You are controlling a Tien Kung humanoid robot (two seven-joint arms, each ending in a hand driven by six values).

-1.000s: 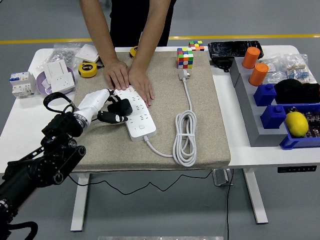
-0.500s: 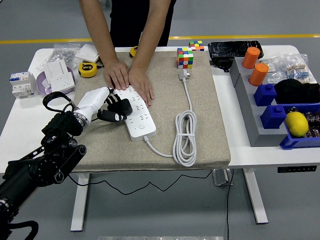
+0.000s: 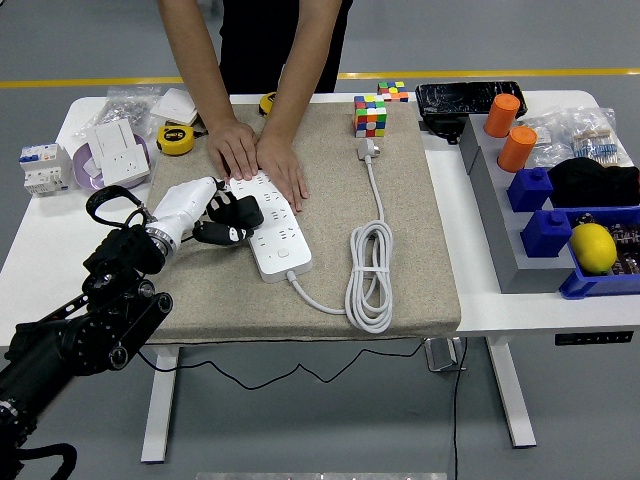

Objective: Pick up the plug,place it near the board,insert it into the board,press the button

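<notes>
The left arm (image 3: 85,330) enters from the lower left corner and reaches up and right over the counter (image 3: 40,240). Its left hand (image 3: 205,213) lies at the left edge of the board (image 3: 272,225), wrist low, white palm shell facing up. The fingers (image 3: 238,213) are curled around a dark plug (image 3: 243,215), which sits at the board's left side over the sockets; whether its pins are seated cannot be told. The right arm is out of view.

A person stands at the far side. Both of the person's hands (image 3: 255,155) press flat on the far end of the board, just beside the robot's hand.

The board lies slanted on a tan mat (image 3: 400,260). Its button (image 3: 284,254) is at the near end, uncovered. A white cable (image 3: 368,275) runs from that end into a coil on the mat's right half, ending in a white connector (image 3: 368,150) near a colour cube (image 3: 371,116). Bare mat lies in front of the board up to the near edge. Blue bins (image 3: 545,235) and orange cylinders (image 3: 508,130) crowd the right side; switches and tape measures (image 3: 176,139) occupy the far left.

No writing is readable.
</notes>
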